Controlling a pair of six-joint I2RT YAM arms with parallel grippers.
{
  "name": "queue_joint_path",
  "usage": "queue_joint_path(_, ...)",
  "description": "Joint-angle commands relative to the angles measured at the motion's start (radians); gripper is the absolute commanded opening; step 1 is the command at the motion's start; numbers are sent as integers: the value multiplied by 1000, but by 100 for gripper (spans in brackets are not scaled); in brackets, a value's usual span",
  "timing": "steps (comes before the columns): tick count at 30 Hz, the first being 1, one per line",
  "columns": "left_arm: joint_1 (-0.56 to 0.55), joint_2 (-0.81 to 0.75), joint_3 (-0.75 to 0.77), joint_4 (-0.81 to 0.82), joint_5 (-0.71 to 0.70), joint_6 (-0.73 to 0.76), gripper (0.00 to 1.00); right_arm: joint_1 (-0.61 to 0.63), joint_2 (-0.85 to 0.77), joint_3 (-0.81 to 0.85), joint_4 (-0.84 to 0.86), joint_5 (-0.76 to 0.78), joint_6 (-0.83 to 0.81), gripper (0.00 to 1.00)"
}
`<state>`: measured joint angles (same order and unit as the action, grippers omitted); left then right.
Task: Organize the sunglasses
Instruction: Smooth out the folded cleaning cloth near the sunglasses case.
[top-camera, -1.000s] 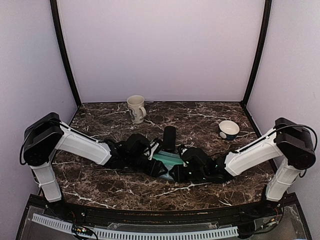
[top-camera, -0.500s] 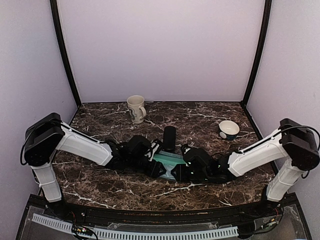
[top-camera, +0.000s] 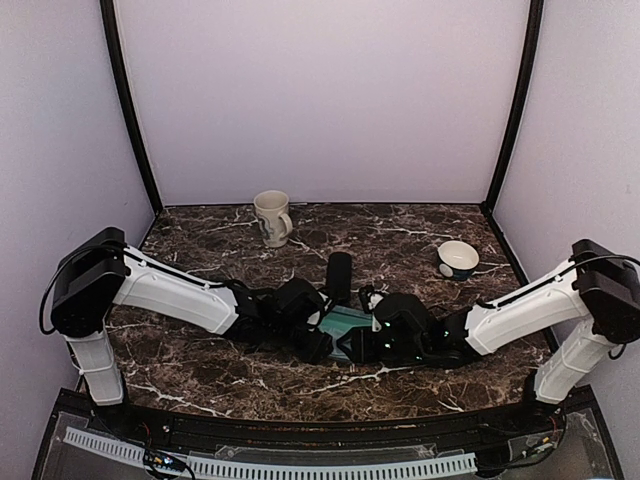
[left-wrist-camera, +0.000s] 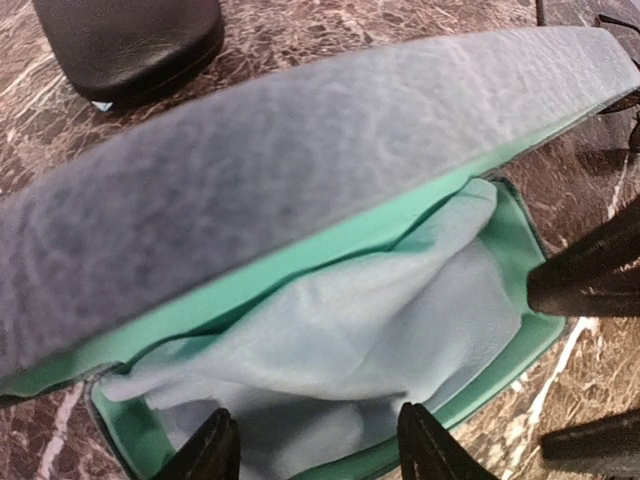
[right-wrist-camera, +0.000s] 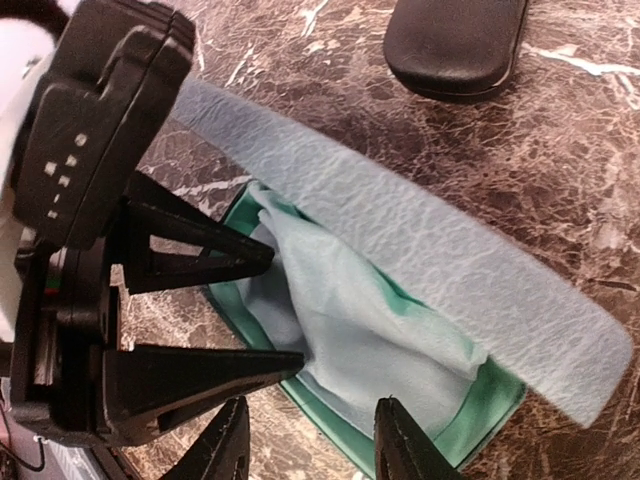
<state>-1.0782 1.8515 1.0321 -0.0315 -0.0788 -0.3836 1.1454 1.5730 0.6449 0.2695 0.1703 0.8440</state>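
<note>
No sunglasses show in any view. The grey-blue case (top-camera: 345, 320) lies mid-table with its lid (left-wrist-camera: 300, 170) partly raised. Its green inside (right-wrist-camera: 490, 405) holds a crumpled pale blue cloth (left-wrist-camera: 350, 340). My left gripper (left-wrist-camera: 320, 445) is open at one end of the case, its fingertips (right-wrist-camera: 255, 255) at the cloth's edge. My right gripper (right-wrist-camera: 315, 440) is open just above the case's near rim, facing the left one. Neither holds anything. From above, the left gripper (top-camera: 322, 340) and right gripper (top-camera: 352, 345) nearly meet over the case.
A black oblong case (top-camera: 340, 275) lies shut just behind the grey-blue one. A cream mug (top-camera: 272, 217) stands at the back left and a small white and blue bowl (top-camera: 458, 258) at the right. The marble table (top-camera: 200, 370) ends at walls on three sides.
My left arm has turned its gripper a little, keeping it at the open case. The right arm has shifted slightly right. The case has stayed in place.
</note>
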Motion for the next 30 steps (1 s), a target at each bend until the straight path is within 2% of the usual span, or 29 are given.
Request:
queue_joint_path(1,-7,-28,13,-63,-47,9,55,5,13,-14,63,-36,-2,43)
queue_joint_path(12,-11,-35,15,-129,-94,4,55,-8,95,5,40,-104,49,42)
queue_joint_path(18,-11,-48,17,-164,-113,-11,55,-9,68,-2,18,-107,62,42)
queue_joint_path(25,-12,-130,-7,-85,-61,-3,56,-14,-19,-50,148,-154,35,44)
queue_joint_path(30,-12,-134,7,-38,-7,-3,56,-23,-50,-71,181,-161,36,45)
